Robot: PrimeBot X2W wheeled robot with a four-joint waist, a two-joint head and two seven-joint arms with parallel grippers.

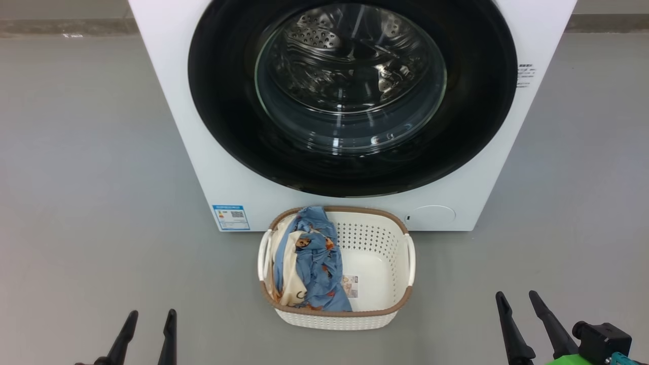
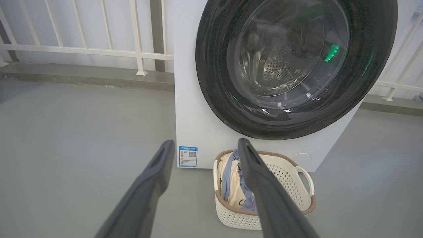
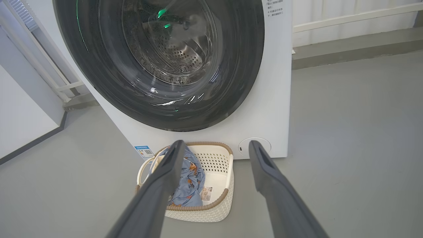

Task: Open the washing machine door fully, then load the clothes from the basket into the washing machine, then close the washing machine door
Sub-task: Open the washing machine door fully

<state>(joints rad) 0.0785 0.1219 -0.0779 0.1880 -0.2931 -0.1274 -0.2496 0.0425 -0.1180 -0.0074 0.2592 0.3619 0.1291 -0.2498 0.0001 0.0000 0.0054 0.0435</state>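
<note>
cream-white basket (image 1: 377, 238), with the clothes (image 1: 314, 258) heaped in its left half, is set on the floor (image 1: 91, 203) just before the washing machine (image 1: 213, 167), whose black door (image 1: 223, 101) is closed, while left gripper (image 1: 152, 314) and right gripper (image 1: 517, 295) are held wide, empty, nearer.

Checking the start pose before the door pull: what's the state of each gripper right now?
Left gripper: open, holding nothing.
Right gripper: open, holding nothing.

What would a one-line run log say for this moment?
door: shut | clothes: in basket | left gripper: open, empty | right gripper: open, empty
</note>
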